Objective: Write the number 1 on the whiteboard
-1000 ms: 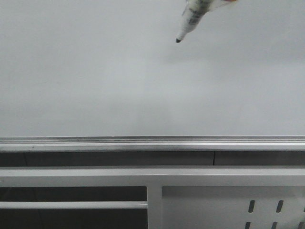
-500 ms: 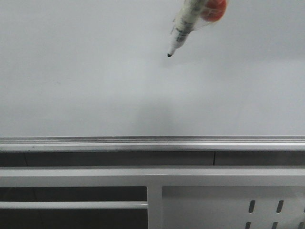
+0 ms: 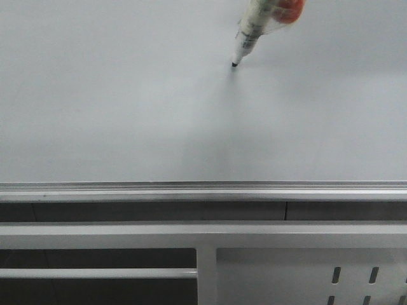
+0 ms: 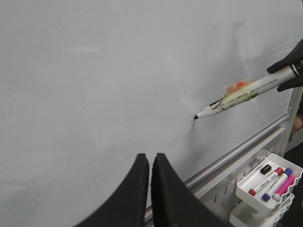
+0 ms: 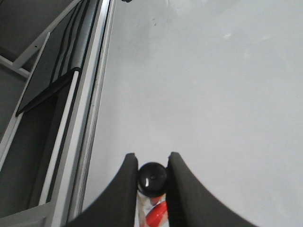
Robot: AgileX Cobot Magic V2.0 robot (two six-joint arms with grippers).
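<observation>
The whiteboard [image 3: 127, 95] fills the upper front view, pale grey and glossy, with a silver rail [image 3: 203, 190] along its lower edge. No number 1 shows on it. My right gripper [image 5: 152, 161] is shut on the black back end of a white marker [image 3: 251, 32]. The marker's black tip [image 3: 234, 63] meets its own shadow on the board and seems to touch it. In the left wrist view the marker [image 4: 241, 92] slants to the board from my right gripper's black fingers [image 4: 291, 59]. My left gripper [image 4: 150, 158] is shut and empty, off the board [image 4: 94, 71].
Below the rail runs a grey metal frame with slots [image 3: 305, 273]. A white tray [image 4: 246, 187] holding three capped markers hangs on that frame, to the right of the board's lower rail [image 4: 236, 151].
The marker tip dropped down and to the left, then came back up a little. Its shadow has closed in on the tip at the board.
</observation>
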